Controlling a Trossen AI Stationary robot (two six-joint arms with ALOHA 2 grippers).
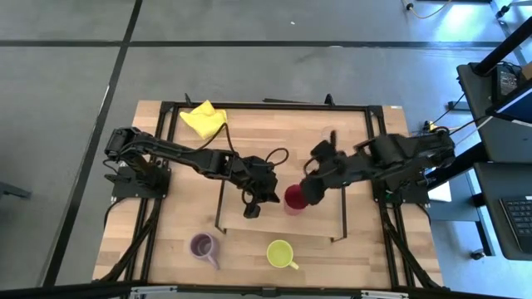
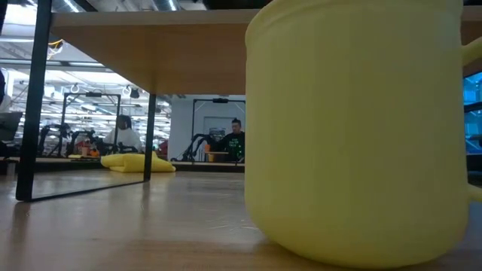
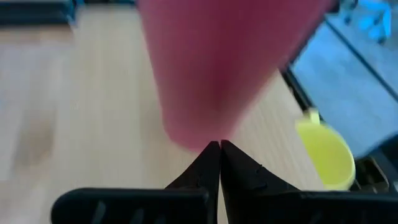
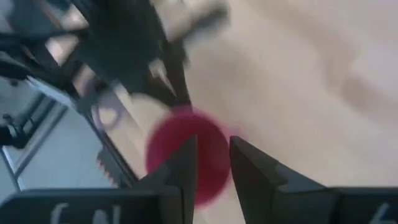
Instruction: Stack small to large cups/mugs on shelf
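Note:
The red cup (image 1: 293, 199) stands on the light-wood shelf (image 1: 278, 228) between its black end frames. My right gripper (image 1: 310, 191) is at the cup's right rim and part open. My left gripper (image 1: 268, 196) is shut, just left of the cup, with its tips (image 3: 217, 146) at the cup's side (image 3: 211, 74). The clear glass (image 1: 330, 135) stands on the table behind the shelf. The purple mug (image 1: 202, 246) and the yellow-green mug (image 1: 281, 253) stand on the table at the near edge. The yellow-green mug fills the low view (image 2: 361, 135). My right gripper (image 4: 211, 165) is just above the red cup's rim (image 4: 229, 149) on the cup's right side, one finger (image 4: 183, 165) over the opening and one (image 4: 252, 171) outside. The fingers come slanting down from the table's right. The cup stands upright on the shelf. My left gripper's shut fingertips stand right at the cup's left side; whether they touch it I cannot tell.
A yellow cloth (image 1: 204, 119) lies at the table's far left and also shows in the low view (image 2: 135, 162). The shelf's black frames (image 1: 220, 195) (image 1: 342, 203) stand on either side of both grippers. People show in the room beyond the table.

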